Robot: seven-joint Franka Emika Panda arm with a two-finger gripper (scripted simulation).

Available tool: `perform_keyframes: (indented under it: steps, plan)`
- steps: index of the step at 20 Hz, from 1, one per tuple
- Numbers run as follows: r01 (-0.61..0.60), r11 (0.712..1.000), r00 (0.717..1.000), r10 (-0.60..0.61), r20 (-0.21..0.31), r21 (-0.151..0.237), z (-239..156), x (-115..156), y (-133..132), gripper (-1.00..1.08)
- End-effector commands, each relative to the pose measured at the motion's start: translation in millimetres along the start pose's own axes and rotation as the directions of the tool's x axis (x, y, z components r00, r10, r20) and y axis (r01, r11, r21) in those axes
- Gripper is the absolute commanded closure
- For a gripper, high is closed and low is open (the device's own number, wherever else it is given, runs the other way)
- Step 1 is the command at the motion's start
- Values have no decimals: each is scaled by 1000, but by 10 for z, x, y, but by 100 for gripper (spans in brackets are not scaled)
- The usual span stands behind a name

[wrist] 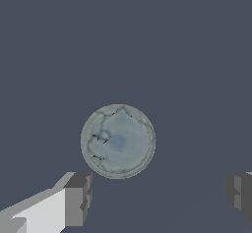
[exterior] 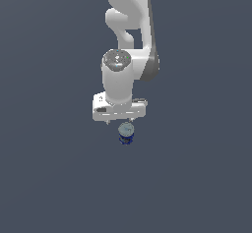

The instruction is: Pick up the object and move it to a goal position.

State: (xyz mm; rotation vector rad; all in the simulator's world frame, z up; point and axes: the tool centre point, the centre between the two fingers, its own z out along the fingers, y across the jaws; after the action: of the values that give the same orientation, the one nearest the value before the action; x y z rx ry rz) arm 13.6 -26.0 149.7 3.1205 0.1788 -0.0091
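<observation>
The can (exterior: 126,133) is a small cylinder with a dark blue label and a silvery-grey flat top, standing upright on the grey floor. In the wrist view I look straight down on its round top (wrist: 118,141). My gripper (exterior: 119,121) hangs above and just behind it, fingers pointing down. It is open: the two dark finger pads (wrist: 78,197) stand wide apart in the wrist view, and the gripper's middle (wrist: 160,195) lies off to one side of the can. Nothing is between the pads.
The white arm (exterior: 129,25) rises above the gripper to the upper edge of the exterior view. The floor is a plain grey surface all around.
</observation>
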Motion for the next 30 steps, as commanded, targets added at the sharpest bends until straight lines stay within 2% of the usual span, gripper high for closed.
perform_keyframes:
  steps: [1, 10, 17, 30]
  plan:
    - [59, 998, 998, -59, -2, 4, 78, 44, -82, -92]
    - [180, 984, 984, -179, -9, 13, 238, 132, -256, -92]
    - [182, 983, 983, -182, -9, 14, 278, 132, -262, -92]
    - [187, 982, 982, -187, -9, 14, 748, 134, -275, -92]
